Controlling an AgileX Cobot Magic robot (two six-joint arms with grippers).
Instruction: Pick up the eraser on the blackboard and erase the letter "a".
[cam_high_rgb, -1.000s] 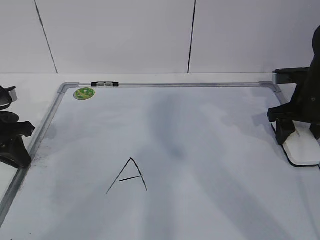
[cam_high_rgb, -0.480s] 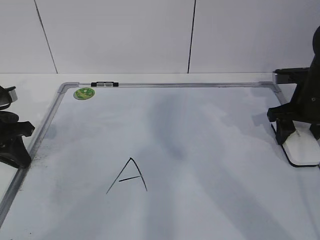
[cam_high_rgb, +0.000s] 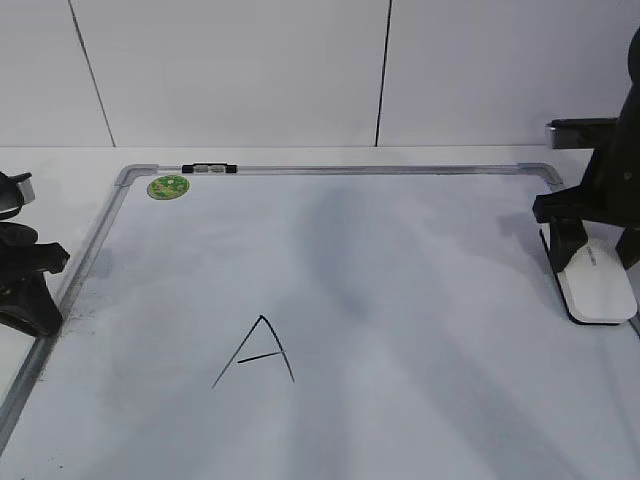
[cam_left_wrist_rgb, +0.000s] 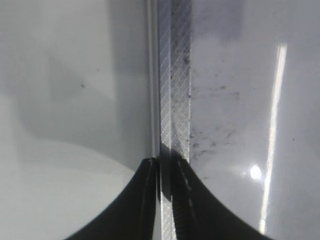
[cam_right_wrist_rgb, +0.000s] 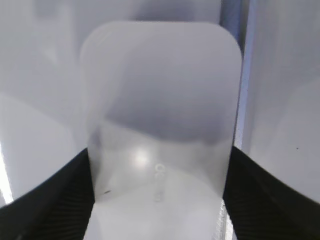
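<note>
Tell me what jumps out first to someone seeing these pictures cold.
A big black capital "A" stands alone on the near-left part of the blackboard. At the right edge, the right tool straddles the white eraser, one finger on each side, as the right wrist view confirms. A small green magnet sits in the far-left corner, and the left tool rests over the board's left frame.

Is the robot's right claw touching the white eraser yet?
Yes. In the right wrist view the right gripper has a finger on each side of the eraser, right at its edges, with no gap showing. The exterior view shows the eraser has shifted along with the gripper.
</note>
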